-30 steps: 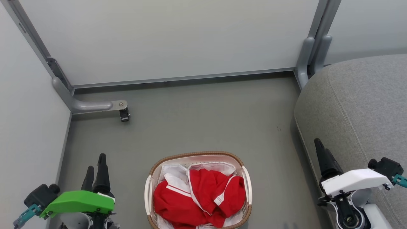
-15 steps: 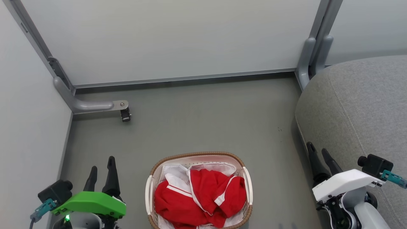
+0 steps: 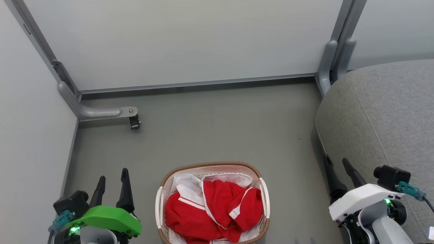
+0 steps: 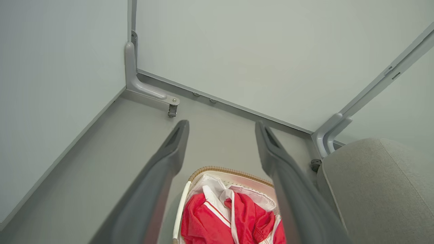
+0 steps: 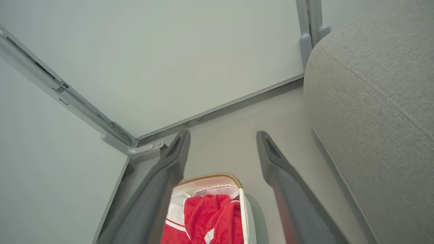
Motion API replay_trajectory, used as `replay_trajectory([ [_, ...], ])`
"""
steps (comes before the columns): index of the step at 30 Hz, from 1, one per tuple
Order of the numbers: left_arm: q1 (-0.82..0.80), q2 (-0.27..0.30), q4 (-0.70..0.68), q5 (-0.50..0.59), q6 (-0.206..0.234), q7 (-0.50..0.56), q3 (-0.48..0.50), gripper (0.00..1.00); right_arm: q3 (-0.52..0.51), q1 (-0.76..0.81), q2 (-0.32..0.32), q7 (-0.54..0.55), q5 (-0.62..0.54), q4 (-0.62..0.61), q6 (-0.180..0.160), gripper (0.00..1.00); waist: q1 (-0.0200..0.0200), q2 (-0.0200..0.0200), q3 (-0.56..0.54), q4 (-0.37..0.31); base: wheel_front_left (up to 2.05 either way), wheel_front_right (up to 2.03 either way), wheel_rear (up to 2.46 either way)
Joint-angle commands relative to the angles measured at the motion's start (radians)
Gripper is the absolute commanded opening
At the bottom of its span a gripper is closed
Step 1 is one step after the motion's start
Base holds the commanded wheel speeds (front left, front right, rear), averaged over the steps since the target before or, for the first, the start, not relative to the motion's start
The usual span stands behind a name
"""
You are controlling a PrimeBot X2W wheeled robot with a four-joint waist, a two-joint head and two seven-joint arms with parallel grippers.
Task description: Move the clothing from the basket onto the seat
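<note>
The clothing (image 3: pixel 210 210) is a heap of red fabric with white stripes lying in the basket (image 3: pixel 212 164), which stands on the floor at the bottom centre. Under the clothing shows the white liner. The grey seat (image 3: pixel 383 112) rises to the right of the basket. My left gripper (image 3: pixel 113 174) hangs open to the left of the basket, above the floor and holding nothing. My right gripper (image 3: pixel 336 159) is open between the basket and the seat's edge. In the left wrist view the clothing (image 4: pixel 237 217) sits between the open fingers of the left gripper (image 4: pixel 222 123). The right gripper (image 5: pixel 223 134) frames the basket rim (image 5: pixel 210 178).
Pale wall panels close the space at the back and left. A grey metal foot with a small black caster (image 3: pixel 134 122) juts onto the floor at the back left. A grey post (image 3: pixel 334 61) stands at the seat's far corner. Bare grey floor (image 3: pixel 220 125) lies beyond the basket.
Both grippers have stayed open. Both arms have drifted inward toward the basket and lower in the head view. Basket and clothing have not moved.
</note>
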Motion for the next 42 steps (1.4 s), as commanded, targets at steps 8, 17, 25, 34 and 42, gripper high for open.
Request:
replay_trajectory([
  [8, 0.007, 0.019, -0.019, 0.107, 0.012, -0.028, -0.024, 1.00, 0.002, -0.010, -0.009, -0.029, -0.115, -0.024, 0.000, 1.00, 0.0000, 0.0000, 0.003, 0.000, 0.00, 0.00, 0.00],
  [17, 0.025, 0.017, -0.066, 0.194, 0.035, -0.051, -0.030, 1.00, -0.012, 0.002, -0.001, -0.052, -0.209, -0.044, 0.000, 1.00, 0.0000, 0.0000, 0.006, 0.003, 0.00, 0.00, 0.00],
  [25, 0.037, 0.009, -0.082, 0.259, 0.047, -0.069, -0.024, 1.00, -0.040, 0.015, 0.019, -0.070, -0.284, -0.072, 0.000, 1.00, 0.0000, 0.0000, 0.006, 0.005, 0.00, 0.00, 0.00],
  [34, 0.052, -0.002, -0.087, 0.333, 0.047, -0.087, -0.013, 1.00, -0.059, 0.037, 0.033, -0.089, -0.360, -0.073, 0.000, 1.00, 0.0000, 0.0000, 0.003, 0.006, 0.00, 0.00, 0.00],
  [42, 0.067, -0.018, -0.092, 0.384, 0.035, -0.104, 0.013, 1.00, -0.060, 0.028, 0.033, -0.105, -0.412, -0.064, 0.000, 1.00, 0.0000, 0.0000, 0.000, 0.009, 0.00, 0.00, 0.00],
])
